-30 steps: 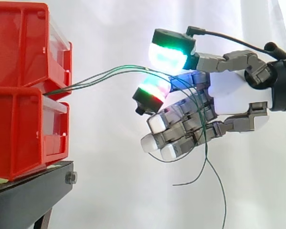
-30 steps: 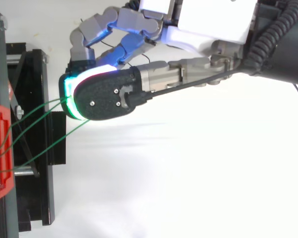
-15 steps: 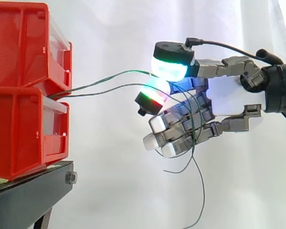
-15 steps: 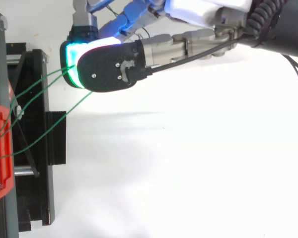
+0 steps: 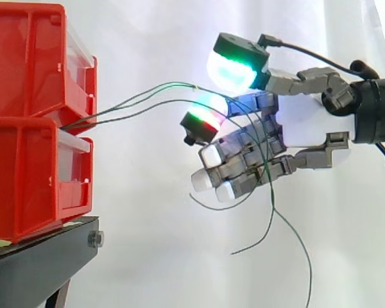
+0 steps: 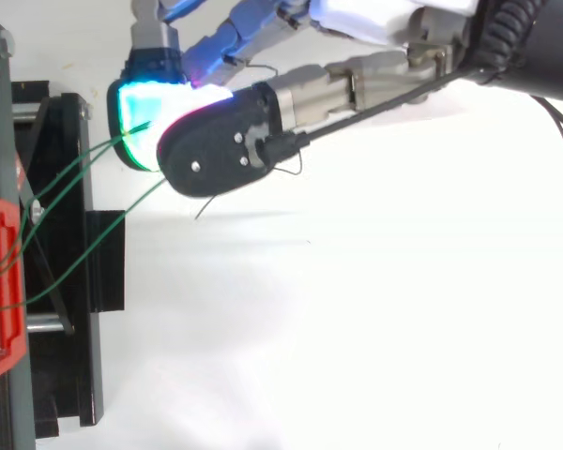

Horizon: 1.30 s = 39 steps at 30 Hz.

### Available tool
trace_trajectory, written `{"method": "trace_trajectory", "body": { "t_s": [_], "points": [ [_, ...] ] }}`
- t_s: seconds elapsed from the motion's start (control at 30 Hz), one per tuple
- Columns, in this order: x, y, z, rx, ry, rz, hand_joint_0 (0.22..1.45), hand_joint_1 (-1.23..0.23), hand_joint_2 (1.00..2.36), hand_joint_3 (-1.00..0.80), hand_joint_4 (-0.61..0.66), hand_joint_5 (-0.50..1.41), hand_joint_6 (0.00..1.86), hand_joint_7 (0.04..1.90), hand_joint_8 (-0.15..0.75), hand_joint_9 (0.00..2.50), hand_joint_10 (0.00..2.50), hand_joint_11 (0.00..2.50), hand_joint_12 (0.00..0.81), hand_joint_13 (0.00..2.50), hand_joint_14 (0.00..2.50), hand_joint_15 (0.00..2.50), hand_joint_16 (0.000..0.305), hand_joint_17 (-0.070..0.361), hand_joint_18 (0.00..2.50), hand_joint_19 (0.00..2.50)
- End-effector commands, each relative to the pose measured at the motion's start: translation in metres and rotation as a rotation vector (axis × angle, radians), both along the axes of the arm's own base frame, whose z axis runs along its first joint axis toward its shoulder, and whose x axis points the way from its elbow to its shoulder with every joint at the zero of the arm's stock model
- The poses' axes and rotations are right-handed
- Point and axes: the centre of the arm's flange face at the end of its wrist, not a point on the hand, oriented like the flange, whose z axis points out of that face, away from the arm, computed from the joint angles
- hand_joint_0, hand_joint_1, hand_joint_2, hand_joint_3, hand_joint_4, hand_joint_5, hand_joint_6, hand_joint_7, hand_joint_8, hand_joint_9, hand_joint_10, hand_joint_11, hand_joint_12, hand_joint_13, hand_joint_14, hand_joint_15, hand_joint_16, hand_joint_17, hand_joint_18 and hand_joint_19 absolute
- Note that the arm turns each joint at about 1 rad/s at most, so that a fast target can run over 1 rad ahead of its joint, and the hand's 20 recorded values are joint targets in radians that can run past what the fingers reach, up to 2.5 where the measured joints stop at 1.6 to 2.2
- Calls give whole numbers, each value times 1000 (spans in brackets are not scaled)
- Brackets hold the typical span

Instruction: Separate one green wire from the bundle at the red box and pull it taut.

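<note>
Thin green wires [image 5: 135,102] come out from between two stacked red bins [image 5: 32,115] and arch rightward to my hand [image 5: 308,128]. They pass between an upper fingertip [image 5: 231,67] glowing green and cyan and a lower one glowing green and red. From there they cross the curled fingers and trail down in loose ends. The upper pad is lifted a little off the lower one. From above, the wires [image 6: 75,173] fan out from the red bin [image 6: 0,281] and run under the hand's [image 6: 338,89] black-backed fingertip.
The bins stand on a black stand [image 5: 38,263], whose frame and rods [image 6: 66,309] lie below the wires in the top view. A white curtain hangs behind, and a white surface lies to the right of the stand.
The upper fingertip has lifted and tilted away from the lower one. The wires are still arched, and their loose ends still hang down.
</note>
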Motion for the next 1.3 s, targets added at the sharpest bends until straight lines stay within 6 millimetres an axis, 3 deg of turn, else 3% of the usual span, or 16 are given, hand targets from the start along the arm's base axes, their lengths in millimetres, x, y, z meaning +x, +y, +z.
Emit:
{"method": "trace_trajectory", "body": {
  "t_s": [0.0, 0.13, 0.27, 0.57, 0.7, 0.87, 1.13, 1.27],
  "points": [
    [2, 0, 7, -13, -4, 0, 555, -449, 1000, -494, 179, -188, 853, 1095, 284, 851, 20, 625, 355, 723, 12, 314, 55, 123, 632, 376],
    [2, 3, 8, -16, -2, 4, 592, -461, 1011, -388, 174, -187, 850, 1124, 278, 855, 21, 631, 350, 726, 12, 325, 54, 120, 634, 382],
    [3, 4, 9, -21, -4, 5, 589, -563, 1017, -299, 184, -199, 859, 1112, 282, 835, 21, 651, 353, 727, 14, 323, 54, 121, 639, 380],
    [-1, -5, 1, -23, 13, -1, 619, -753, 1020, -253, 172, -213, 874, 1067, 278, 792, 22, 682, 355, 727, 12, 328, 54, 121, 665, 373],
    [-1, -4, 0, -23, 16, 4, 639, -797, 1018, -279, 185, -217, 880, 1045, 278, 784, 19, 687, 352, 727, 12, 328, 53, 120, 673, 362],
    [0, 0, 1, -21, 14, 10, 653, -845, 1004, -452, 192, -216, 881, 1036, 276, 786, 21, 687, 349, 735, 12, 326, 53, 119, 686, 360],
    [1, 6, 2, -21, 8, 16, 580, -734, 1000, -500, 192, -208, 879, 1037, 279, 813, 21, 686, 349, 741, 14, 327, 53, 120, 697, 370],
    [1, 7, 1, -18, 11, 18, 547, -581, 1000, -500, 197, -204, 872, 1056, 283, 828, 20, 681, 357, 746, 12, 339, 55, 124, 689, 392]
  ]
}}
